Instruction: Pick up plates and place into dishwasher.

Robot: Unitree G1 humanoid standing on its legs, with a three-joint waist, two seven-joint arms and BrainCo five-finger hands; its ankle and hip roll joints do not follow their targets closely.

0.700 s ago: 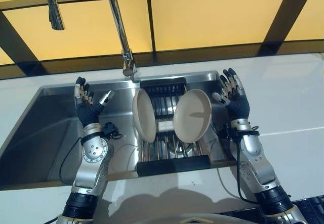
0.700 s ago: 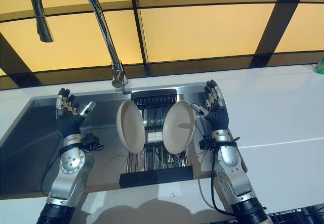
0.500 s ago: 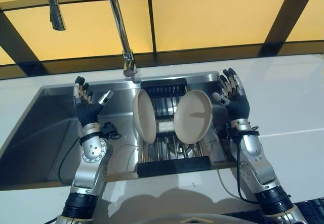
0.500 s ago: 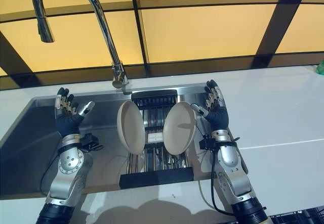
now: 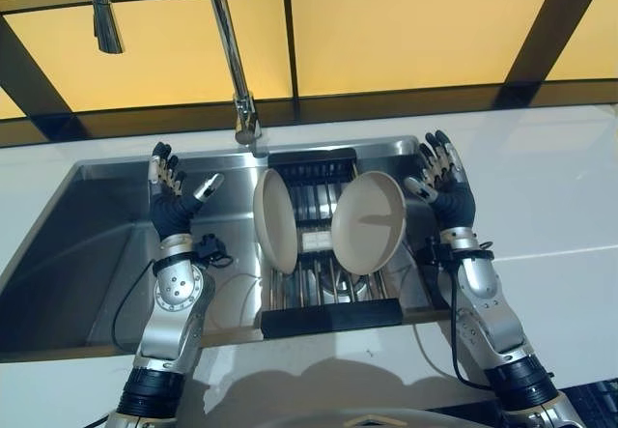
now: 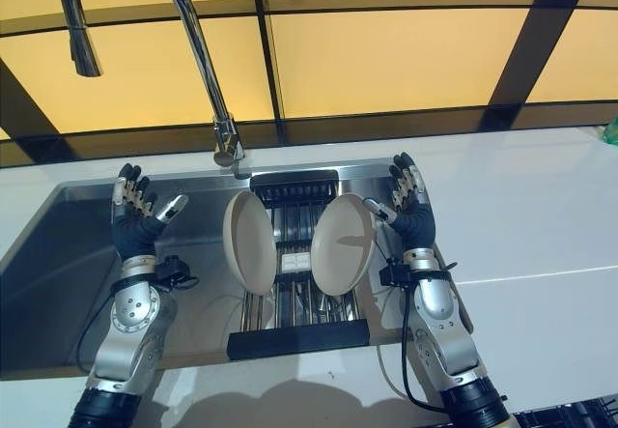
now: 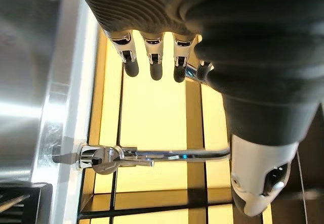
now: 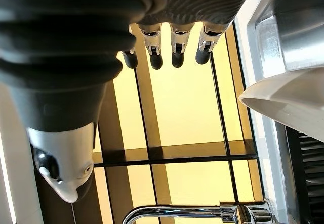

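Observation:
Two beige plates stand on edge in a black dish rack set in the right part of the steel sink. The left plate leans toward the left, the right plate faces sideways. My left hand is raised over the sink basin, left of the left plate and apart from it, fingers straight and spread. My right hand is raised just right of the right plate, fingers straight, holding nothing. The right plate's rim shows beside my right hand in its wrist view.
A tall curved chrome faucet rises behind the sink, its base just behind the rack. White countertop runs along the right and the front. Yellow wall panels with dark frames stand behind.
My left hand has shifted slightly to the right, toward the left plate. The plates and my right hand have not moved.

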